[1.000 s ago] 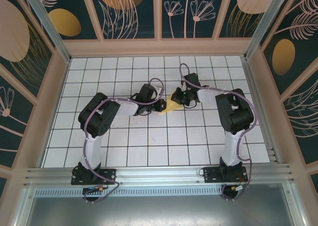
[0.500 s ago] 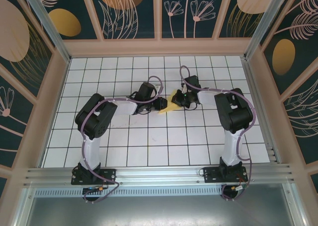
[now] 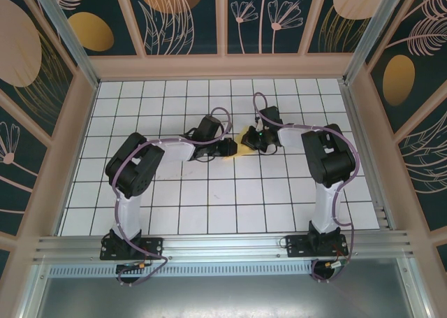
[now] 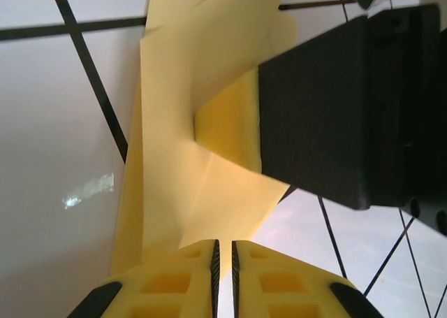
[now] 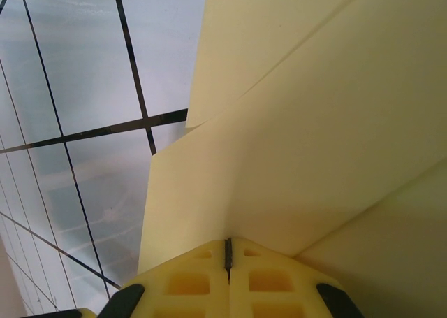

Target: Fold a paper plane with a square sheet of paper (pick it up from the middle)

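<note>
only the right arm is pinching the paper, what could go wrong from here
1. Only the right gripper pinches the thin folded paper, with the left gripper close by. Any pull in opposite directions may tear it or open its creases.
2. The left gripper is still slightly open over a narrow edge of the paper, so it might slip out.
3. In the top view the two grippers sit very near each other, so a bump seems possible.
</note>
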Controlling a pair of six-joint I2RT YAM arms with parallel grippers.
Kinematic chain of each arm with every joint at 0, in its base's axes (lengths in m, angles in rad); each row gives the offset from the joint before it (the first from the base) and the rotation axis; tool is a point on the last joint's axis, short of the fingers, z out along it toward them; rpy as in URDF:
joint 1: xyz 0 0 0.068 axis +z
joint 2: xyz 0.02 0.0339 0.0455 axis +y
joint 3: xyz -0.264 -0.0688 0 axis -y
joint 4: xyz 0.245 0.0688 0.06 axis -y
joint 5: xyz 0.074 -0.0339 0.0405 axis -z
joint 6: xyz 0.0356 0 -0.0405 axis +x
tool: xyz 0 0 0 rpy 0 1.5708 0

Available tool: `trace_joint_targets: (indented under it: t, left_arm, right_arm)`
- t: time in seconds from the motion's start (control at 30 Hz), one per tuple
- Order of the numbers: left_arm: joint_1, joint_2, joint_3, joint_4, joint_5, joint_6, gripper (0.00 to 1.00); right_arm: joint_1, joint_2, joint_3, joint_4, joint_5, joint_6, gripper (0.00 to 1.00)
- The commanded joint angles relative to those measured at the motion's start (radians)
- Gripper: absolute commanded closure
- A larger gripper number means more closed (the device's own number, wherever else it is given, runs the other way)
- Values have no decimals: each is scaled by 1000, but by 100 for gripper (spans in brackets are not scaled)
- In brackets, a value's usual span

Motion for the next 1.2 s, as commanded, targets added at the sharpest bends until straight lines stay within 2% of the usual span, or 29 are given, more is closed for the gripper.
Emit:
trace_joint_targets:
  t: [0.0,0.33,0.63,1.17]
  left_arm:
    - [-5,23,23,-52,5,3,84]
    - [-3,35,47,-155,-98,38,85]
    - [-4,43,43,-182,-154,48,87]
    - [-4,-4,-83,-223,-186,71,95]
  right_arm:
    - [-4,75,-18,-80,59,5,99]
    - [-4,85,-7,-100,77,4,99]
    - [-3,96,1,-108,81,4,99]
    - [-4,106,5,-115,86,4,99]
